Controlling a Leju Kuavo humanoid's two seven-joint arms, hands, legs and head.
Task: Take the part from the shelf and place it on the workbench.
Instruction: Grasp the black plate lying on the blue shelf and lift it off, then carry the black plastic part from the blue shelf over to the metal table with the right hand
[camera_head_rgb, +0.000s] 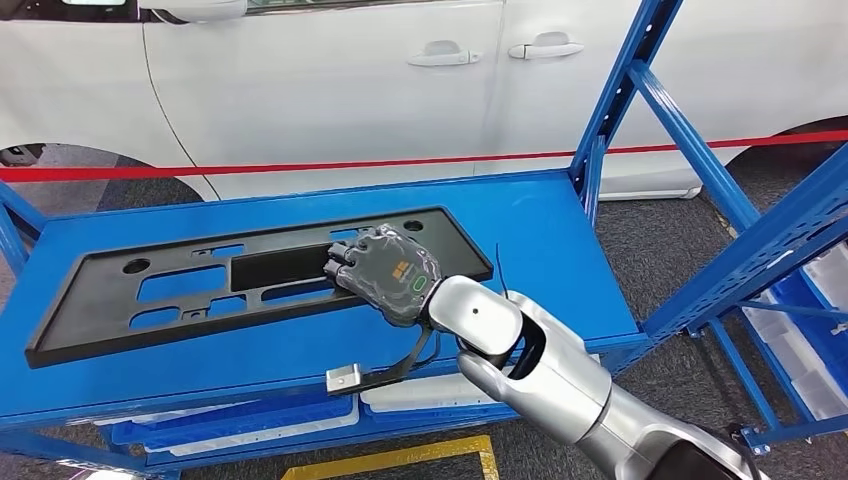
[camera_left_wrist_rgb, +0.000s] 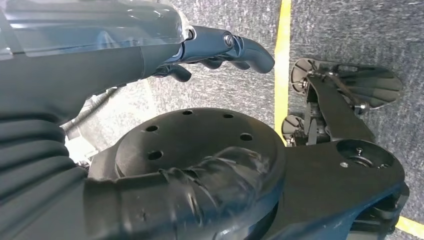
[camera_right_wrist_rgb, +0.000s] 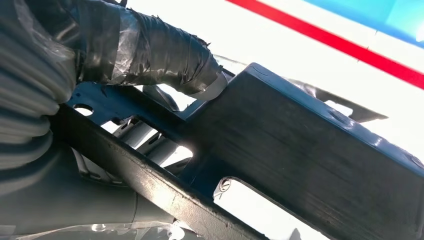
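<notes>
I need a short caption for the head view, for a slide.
Right hand grips a long black part above the blue shelf, with a white car behind.

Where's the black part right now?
In the head view, the black part is held above the blue shelf, with the right hand gripping it right of centre.

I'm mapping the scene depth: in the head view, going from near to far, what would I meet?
Yellow floor line → right hand on the black plastic panel → red barrier tape → white car.
</notes>
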